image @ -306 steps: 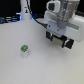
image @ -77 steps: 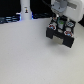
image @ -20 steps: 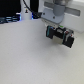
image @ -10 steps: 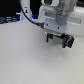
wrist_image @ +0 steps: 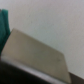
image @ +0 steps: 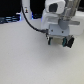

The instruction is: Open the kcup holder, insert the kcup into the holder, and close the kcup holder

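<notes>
In the exterior view my gripper (image: pixel 61 35) hangs from the white arm over the bare white table. The picture is blurred, so I cannot tell how the jaws stand. No kcup shows on the table. In the wrist view a blurred green shape (wrist_image: pixel 3 26) sits at the picture's edge; it may be the kcup's green top, but I cannot tell. Beside it lies a tan flat surface (wrist_image: pixel 37 55) over a dark edge.
A black cable (image: pixel 35 26) loops from the arm toward the exterior view's left. A blue glow (image: pixel 25 10) and dark items (image: pixel 9 20) stand at the back left. The white table (image: pixel 30 60) spreads in front.
The kcup that stood on the table at the exterior view's left long ago no longer shows there. Over the last second the gripper has shifted only slightly above the table.
</notes>
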Available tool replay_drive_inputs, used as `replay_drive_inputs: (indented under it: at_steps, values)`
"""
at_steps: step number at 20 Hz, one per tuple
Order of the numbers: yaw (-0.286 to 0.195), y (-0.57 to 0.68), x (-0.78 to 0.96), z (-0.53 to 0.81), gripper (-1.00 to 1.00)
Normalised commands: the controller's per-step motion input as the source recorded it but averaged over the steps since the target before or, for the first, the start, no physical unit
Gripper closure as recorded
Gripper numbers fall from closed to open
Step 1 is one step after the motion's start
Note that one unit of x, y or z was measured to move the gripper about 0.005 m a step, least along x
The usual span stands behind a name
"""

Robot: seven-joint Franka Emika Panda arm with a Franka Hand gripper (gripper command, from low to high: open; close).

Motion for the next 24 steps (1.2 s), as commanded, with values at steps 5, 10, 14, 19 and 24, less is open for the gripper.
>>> replay_drive_inputs:
  at_steps: [5,10,14,19,24]
  values:
    - [0.101,0.54,-0.24,0.04,-1.0]
    - [0.104,0.46,-0.53,0.02,-1.0]
    - [0.11,0.46,-0.59,0.03,-1.0]
    - [0.103,0.47,-0.61,0.03,-1.0]
    - [0.089,0.46,-0.67,0.01,-1.0]
